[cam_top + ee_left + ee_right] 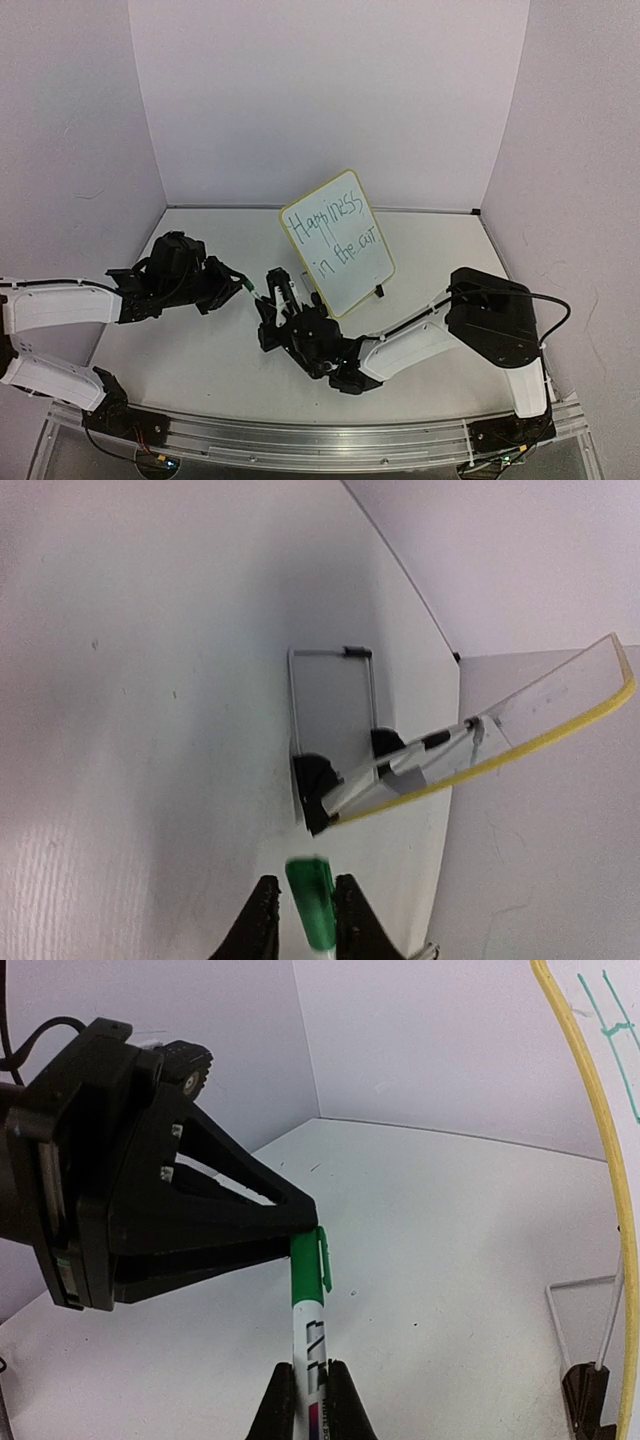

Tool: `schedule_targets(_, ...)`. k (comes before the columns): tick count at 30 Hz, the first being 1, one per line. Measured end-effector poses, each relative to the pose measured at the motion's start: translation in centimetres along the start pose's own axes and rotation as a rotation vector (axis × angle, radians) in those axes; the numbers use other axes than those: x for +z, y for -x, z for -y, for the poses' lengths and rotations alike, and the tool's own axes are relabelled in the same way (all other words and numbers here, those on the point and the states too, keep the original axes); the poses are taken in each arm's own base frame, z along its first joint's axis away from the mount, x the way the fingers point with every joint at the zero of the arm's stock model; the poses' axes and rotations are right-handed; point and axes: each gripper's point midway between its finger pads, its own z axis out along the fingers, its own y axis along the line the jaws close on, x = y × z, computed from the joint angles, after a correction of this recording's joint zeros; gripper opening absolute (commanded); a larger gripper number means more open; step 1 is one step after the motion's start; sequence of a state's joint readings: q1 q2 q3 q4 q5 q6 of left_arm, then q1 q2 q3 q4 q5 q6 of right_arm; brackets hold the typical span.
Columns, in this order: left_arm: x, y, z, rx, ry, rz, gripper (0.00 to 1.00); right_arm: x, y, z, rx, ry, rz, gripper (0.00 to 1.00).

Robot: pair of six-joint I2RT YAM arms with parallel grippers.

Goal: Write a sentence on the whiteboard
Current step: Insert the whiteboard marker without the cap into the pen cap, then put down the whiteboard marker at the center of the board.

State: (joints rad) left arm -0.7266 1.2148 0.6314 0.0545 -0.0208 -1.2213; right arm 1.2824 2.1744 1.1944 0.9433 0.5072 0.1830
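The whiteboard (352, 268) stands tilted at the table's middle, with the green sentence (328, 228) "Happiness in the air" in two lines. In the left wrist view I see its yellow edge (520, 752) from behind, in the right wrist view its frame (600, 1160) and a few green strokes (612, 1022). A slim white marker (310, 1345) with a green cap (307, 1265) hangs in the air in front of the board. My right gripper (312, 1395) is shut on its white barrel. My left gripper (305, 920) is closed around the cap (312, 895), meeting the right gripper (272, 297) end to end.
The board rests on black feet (316, 790) and a thin wire stand (330, 652) behind it. White walls close the table at the back and both sides. The right arm's body (490, 315) lies across the front right.
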Motion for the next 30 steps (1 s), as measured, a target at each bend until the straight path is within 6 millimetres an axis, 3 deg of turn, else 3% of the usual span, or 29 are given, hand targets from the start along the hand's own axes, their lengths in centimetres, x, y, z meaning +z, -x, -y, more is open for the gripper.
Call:
schedule_targets(2,-0.9,-1.2,0.4,0.034,-0.015,-0.066,0.45,-0.2,0.3,0.8,0.002,-0.008,0.001,0.00)
schedule_targets(5,-2.4,-2.3,1.1,0.083,-0.039,-0.135,0.62,-0.9,0.8,4.0,-0.002,-0.057,-0.008,0.00)
schedule_targets(7,-3.2,-1.7,1.6,0.108,-0.048,-0.141,0.69,-1.8,1.7,6.1,0.003,-0.088,-0.008,0.00)
schedule_targets(10,-4.2,-0.2,2.7,0.149,-0.064,-0.138,0.77,-3.6,3.3,7.5,0.027,-0.088,0.001,0.00)
schedule_targets(19,-5.4,2.0,4.6,0.364,-0.050,-0.188,0.83,-7.7,7.5,8.8,0.164,0.167,-0.065,0.00)
schedule_targets(26,-5.4,3.3,3.1,0.430,-0.042,-0.233,0.83,-10.1,9.5,10.1,0.264,0.361,-0.198,0.00)
schedule_targets(30,-5.4,4.4,2.5,0.442,-0.026,-0.248,0.83,-11.5,8.9,9.9,0.330,0.481,-0.307,0.00)
